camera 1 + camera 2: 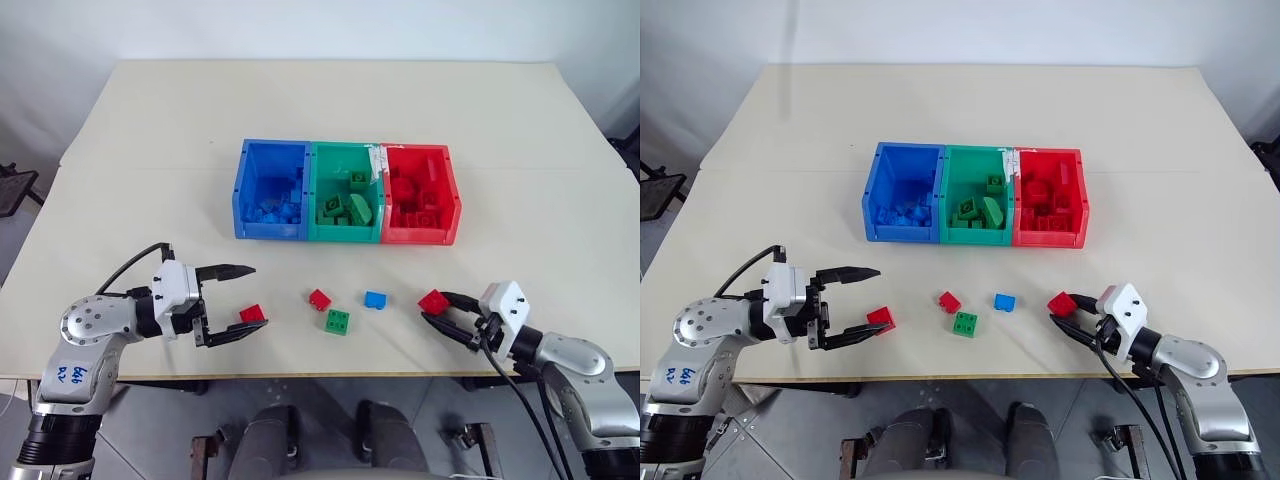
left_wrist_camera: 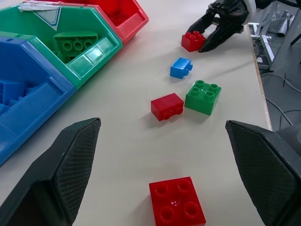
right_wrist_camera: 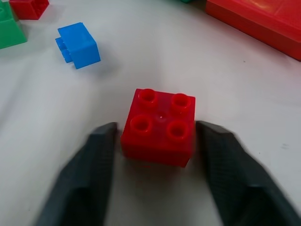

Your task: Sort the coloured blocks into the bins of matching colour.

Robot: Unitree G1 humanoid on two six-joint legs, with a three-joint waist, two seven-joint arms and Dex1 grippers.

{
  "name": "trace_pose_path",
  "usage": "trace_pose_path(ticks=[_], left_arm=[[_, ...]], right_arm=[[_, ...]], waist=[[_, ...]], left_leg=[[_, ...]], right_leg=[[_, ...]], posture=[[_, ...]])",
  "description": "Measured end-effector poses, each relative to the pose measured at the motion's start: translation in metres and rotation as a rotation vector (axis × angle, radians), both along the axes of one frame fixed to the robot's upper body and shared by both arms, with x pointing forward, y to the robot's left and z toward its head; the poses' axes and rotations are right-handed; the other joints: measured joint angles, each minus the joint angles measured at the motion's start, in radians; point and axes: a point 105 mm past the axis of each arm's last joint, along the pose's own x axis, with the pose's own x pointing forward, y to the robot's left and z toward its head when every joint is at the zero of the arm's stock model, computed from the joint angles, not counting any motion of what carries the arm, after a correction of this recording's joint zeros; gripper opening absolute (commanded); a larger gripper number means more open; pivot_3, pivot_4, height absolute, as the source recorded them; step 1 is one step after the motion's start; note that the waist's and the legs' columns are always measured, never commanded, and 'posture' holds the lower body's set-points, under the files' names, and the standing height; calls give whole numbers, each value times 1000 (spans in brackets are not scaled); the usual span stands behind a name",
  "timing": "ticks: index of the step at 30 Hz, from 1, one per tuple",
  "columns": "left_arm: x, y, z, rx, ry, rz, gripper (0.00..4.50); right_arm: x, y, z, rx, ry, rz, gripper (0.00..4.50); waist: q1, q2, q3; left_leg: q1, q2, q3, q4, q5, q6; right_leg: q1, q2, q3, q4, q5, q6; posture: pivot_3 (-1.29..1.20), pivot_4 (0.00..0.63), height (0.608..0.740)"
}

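On the pale table (image 1: 330,120) the three joined bins stand in a row, blue bin (image 1: 270,190), green bin (image 1: 346,190) and red bin (image 1: 420,192), each already holding bricks of its own colour; five loose blocks lie in front of them near the table's front edge; from the head camera the left gripper (image 1: 230,300) hangs with its jaws spread wide just beside a red block (image 1: 253,314), gripping nothing; a second red block (image 1: 319,299), a green block (image 1: 338,321) and a blue block (image 1: 376,299) sit close together in the middle; the right gripper (image 1: 445,312) reaches a third red block (image 1: 433,301), yet there the contact is hard to judge; the right wrist view settles it, showing that block (image 3: 160,126) studs up between the two fingers, which flank its sides closely, touching or almost touching, the block resting on the table; the left wrist view shows the near red block (image 2: 177,201) lying between its open fingers.
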Motion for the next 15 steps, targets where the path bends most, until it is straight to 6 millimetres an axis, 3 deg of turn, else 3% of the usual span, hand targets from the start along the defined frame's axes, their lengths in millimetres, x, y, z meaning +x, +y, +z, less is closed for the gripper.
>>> trace_pose_path(ticks=[8, 11, 15], left_arm=[[5, -5, 2, -45, -17, 33, 4500], [11, -8, 7, -106, -14, 83, 4500], [18, -16, 28, -177, -46, 134, 4500]], right_arm=[[9, 3, 5, 29, -47, 0, 1454], [31, 14, 32, 97, -144, -24, 1454], [72, 23, 85, 138, -307, -90, 1454]], waist=[[0, 0, 0], [-7, 0, 0], [-9, 0, 0]], left_leg=[[0, 0, 0, 0, 0, 0], [0, 1, 1, 0, 0, 0], [0, 1, 1, 0, 1, 0]], right_leg=[[0, 0, 0, 0, 0, 0], [-1, 1, 1, 2, 1, -1], [-1, 1, 1, 5, 1, -1]], posture=[[0, 150, 740], [0, 150, 740], [0, 150, 740]])
